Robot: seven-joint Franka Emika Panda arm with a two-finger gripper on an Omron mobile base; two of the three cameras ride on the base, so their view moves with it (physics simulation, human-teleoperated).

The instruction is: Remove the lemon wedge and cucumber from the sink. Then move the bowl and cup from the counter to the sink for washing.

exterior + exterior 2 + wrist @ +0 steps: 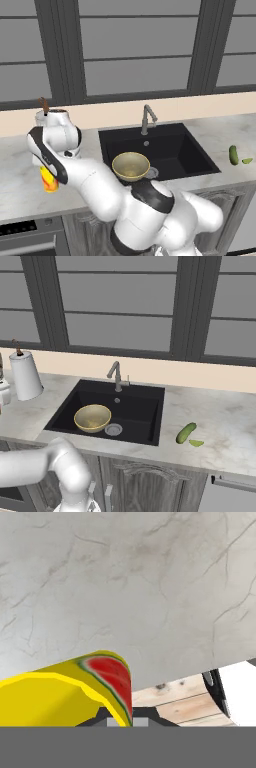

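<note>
Four task items are spread along the bench, taken here from left to right. At the far left of the left base view, the cup, yellow with red markings, is seen just under the bent white arm, above the bench surface well left of the sink. In the hand view the cup is pressed close against the lens at the bottom, its rim and a watermelon picture turned toward the marbled stone, and the claw is closed on it, with the dark tips barely visible beneath the cup's wall. Whether the cup's base touches the bench cannot be told. Behind the arm a white paper towel roll is stood upright near the wall.

In the middle, the black sink is set into the bench, with the grey faucet at its back edge. The bowl is placed upright inside the basin, at its front left, just beside the round silver drain.

To the right of the sink, the cucumber is laid on the bench, and the lemon wedge is found just beside it, slightly nearer the front edge.
</note>
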